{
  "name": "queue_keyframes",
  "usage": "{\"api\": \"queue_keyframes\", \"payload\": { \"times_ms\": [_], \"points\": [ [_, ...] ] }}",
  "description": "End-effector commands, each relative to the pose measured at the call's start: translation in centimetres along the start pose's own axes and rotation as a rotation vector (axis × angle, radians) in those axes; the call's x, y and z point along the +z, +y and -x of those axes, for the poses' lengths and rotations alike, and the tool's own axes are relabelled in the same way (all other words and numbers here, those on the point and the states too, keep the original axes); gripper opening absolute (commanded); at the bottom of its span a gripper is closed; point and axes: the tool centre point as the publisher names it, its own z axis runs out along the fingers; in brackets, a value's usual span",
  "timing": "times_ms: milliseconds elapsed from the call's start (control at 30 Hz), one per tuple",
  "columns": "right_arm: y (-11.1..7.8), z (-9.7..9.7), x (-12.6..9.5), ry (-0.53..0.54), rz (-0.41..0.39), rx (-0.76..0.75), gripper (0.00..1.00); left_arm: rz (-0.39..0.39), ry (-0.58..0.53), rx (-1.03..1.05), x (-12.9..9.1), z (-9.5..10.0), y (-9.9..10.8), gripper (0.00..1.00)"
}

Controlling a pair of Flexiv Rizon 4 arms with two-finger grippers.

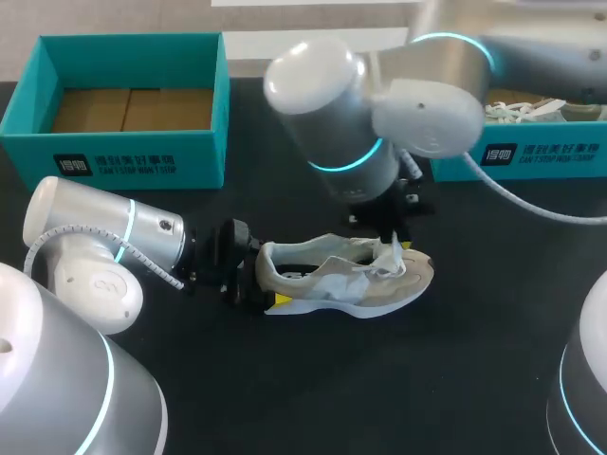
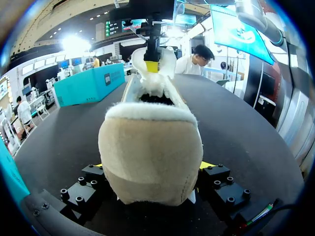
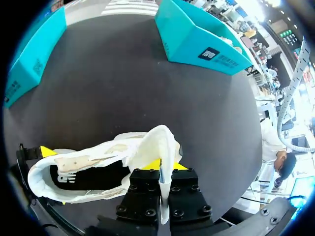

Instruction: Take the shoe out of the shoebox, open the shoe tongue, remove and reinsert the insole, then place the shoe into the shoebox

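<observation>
Shoe [image 1: 346, 277] is out of the box, standing on its sole mid-table [image 1: 455, 379], toe to the right. Left gripper [image 1: 254, 289] has its fingers spread wide, clamped on the heel from both sides. Right gripper [image 3: 165, 172] hangs above, fingers nearly together, pinching the tongue [image 3: 160, 142] upright. Teal shoebox [image 1: 123, 142] sits far left, second box [image 1: 541, 156] far right.
</observation>
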Motion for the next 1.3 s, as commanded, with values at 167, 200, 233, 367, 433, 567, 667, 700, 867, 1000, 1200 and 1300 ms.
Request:
{"api": "queue_keyframes", "payload": {
  "times_ms": [167,200,233,367,433,567,667,700,867,1000,1200,1300],
  "points": [
    [0.4,1.6,3.2,0.130,-0.029,-0.006,0.06,0.005,-0.002,0.000,0.3,0.3,0.5,0.00],
    [0.3,1.5,3.5,0.130,-0.037,-0.010,0.32,0.005,-0.002,0.000,0.3,0.3,0.5,0.00],
    [0.2,1.5,3.7,0.122,-0.040,-0.004,0.45,0.005,-0.002,0.000,0.3,0.3,0.5,0.00],
    [-0.2,1.5,4.6,0.121,-0.049,0.020,0.90,0.005,-0.002,0.000,0.3,0.3,0.5,0.00],
    [-0.5,1.6,5.2,0.108,-0.052,0.031,0.89,0.005,-0.002,0.000,0.3,0.3,0.5,0.00],
    [-1.1,2.2,6.3,0.092,-0.071,0.060,0.92,0.005,-0.002,0.000,0.3,0.3,0.5,0.00],
    [-1.2,2.8,6.4,0.087,-0.071,0.083,0.94,0.005,-0.002,0.000,0.3,0.3,0.5,0.00],
    [-1.2,3.0,6.2,0.089,-0.070,0.087,0.94,0.005,-0.002,0.000,0.3,0.3,0.5,0.00],
    [-0.7,3.7,4.5,0.079,-0.035,0.081,0.94,0.005,-0.002,0.000,0.3,0.3,0.5,0.00],
    [-0.2,3.8,2.4,0.093,0.013,0.065,0.95,0.005,-0.002,0.000,0.3,0.3,0.5,0.00],
    [0.9,3.3,-1.0,0.088,0.088,-0.010,1.00,0.005,-0.002,0.000,0.3,0.3,0.5,0.00],
    [1.7,3.1,-2.6,0.081,0.111,-0.054,1.00,0.005,-0.002,0.000,0.3,0.3,0.5,0.00]
  ]
}}
